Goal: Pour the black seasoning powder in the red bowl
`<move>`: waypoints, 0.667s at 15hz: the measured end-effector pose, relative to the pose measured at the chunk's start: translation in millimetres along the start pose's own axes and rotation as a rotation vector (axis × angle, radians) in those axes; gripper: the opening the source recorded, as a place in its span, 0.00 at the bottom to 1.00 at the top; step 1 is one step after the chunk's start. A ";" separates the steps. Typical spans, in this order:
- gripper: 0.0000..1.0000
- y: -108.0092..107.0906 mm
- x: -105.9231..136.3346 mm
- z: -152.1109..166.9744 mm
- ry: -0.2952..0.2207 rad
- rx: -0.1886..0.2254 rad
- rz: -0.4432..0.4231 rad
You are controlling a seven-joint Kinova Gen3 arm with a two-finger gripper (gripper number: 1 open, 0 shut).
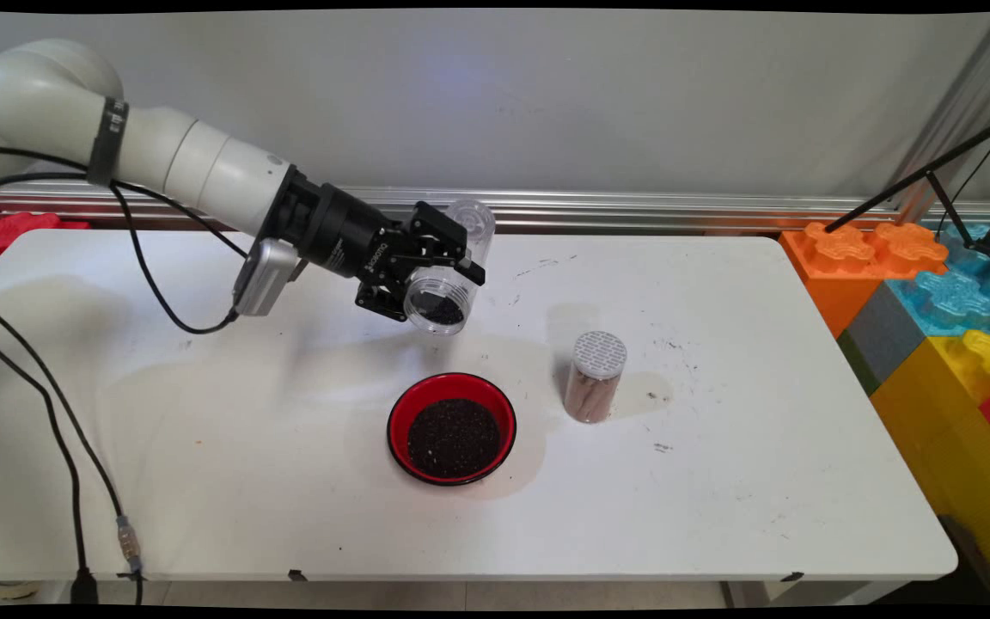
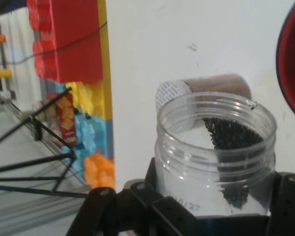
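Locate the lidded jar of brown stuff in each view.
Main view: the brown jar stands upright right of the red bowl.
Hand view: it appears sideways behind the clear jar held in the claw.
Shared landmark: the red bowl.

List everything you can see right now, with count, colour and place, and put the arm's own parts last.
clear jar: 1, transparent plastic, open-mouthed, tilted in the air above and behind the bowl, a few dark grains left inside
red bowl: 1, red with black rim, near middle of the table, filled with dark grains
capped jar: 1, clear with a white perforated cap, brown contents, upright to the right of the bowl
table: 1, white, stained and scuffed
big toy blocks: several, orange, blue, yellow, red, grey, stacked off the table's right end; more red ones at far left
tripod legs: black, far right
cables: black, hanging at left
arm: 1, white, from upper left
tool: 1, black, shut on the clear jar
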State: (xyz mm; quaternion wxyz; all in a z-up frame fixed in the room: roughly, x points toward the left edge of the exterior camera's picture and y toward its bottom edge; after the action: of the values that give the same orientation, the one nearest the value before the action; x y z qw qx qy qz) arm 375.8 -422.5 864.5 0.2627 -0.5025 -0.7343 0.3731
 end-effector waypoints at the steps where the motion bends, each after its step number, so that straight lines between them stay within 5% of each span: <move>1: 0.00 -1.1 -1.8 0.7 0.006 -0.002 -0.049; 10: 0.00 -8.7 -19.3 9.8 0.056 -0.007 -0.436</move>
State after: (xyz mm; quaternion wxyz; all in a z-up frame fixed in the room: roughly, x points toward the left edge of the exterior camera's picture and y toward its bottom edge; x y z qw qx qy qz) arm 370.5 -445.2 865.6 0.3555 -0.3429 -0.8194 0.2908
